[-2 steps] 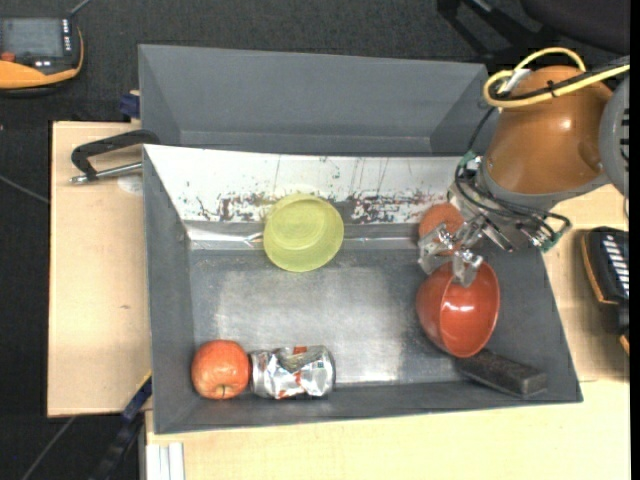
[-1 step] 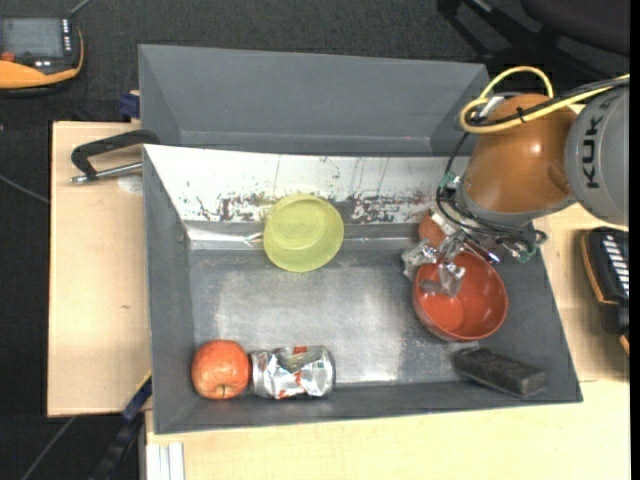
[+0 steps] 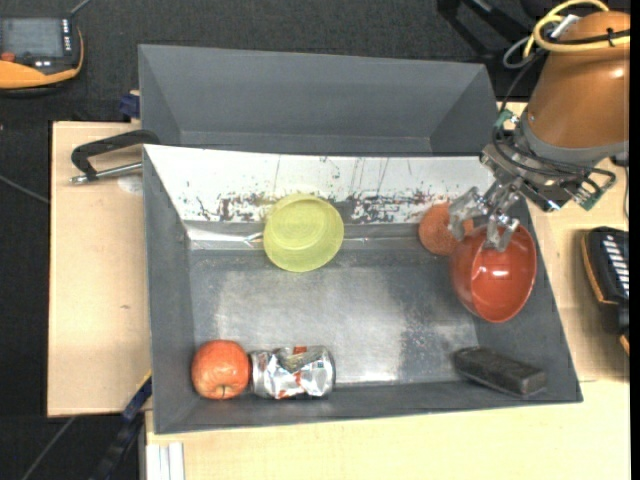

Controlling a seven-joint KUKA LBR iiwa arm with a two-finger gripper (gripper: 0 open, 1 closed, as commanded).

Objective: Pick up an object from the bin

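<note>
The jaws are at the right side of the bin (image 3: 165, 318), near the back wall; they look clamped on the top rim of the red bowl (image 3: 495, 278); the bowl hangs tipped, with its open side turned to the camera; I cannot tell if its low edge touches the bin floor. Just left of it sits a small orange ball (image 3: 435, 230), touching it or nearly so.

The grip is only on a thin rim, so the bowl could slip out or swing; if it swings, it may bump the ball or the right wall.

The yellow bowl (image 3: 303, 233), apple (image 3: 220, 368), crushed can (image 3: 292, 373) and black block (image 3: 500, 370) lie well apart from it. The can has red and white print; no words can be read.
</note>
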